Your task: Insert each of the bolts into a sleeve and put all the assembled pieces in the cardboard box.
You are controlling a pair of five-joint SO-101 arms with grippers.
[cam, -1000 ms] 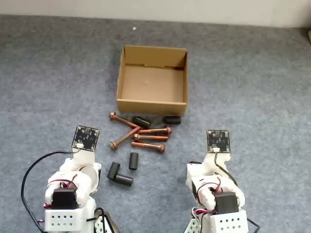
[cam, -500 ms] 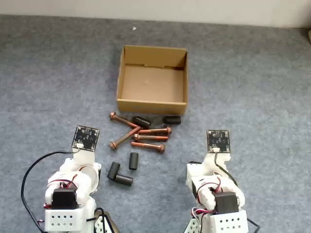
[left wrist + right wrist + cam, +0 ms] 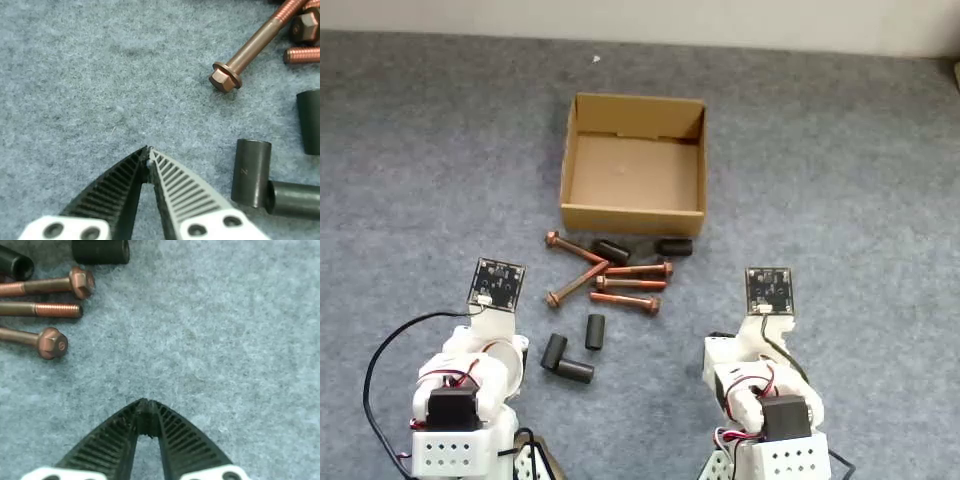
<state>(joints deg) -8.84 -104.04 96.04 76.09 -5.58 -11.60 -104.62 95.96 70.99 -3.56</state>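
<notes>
While left gripper [image 3: 149,150] and right gripper [image 3: 145,402] sit closed, empty, I'd pinch mid-body the sleeve [image 3: 553,350] seven o'clock from bolts [image 3: 630,283].

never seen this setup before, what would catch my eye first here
An open cardboard box sits in the middle of the grey carpet. Just in front of it lies a loose heap of copper-coloured bolts with black sleeves scattered around, none assembled yet. Nearer the arms' bases, the left gripper and right gripper are shut, holding nothing.
</notes>
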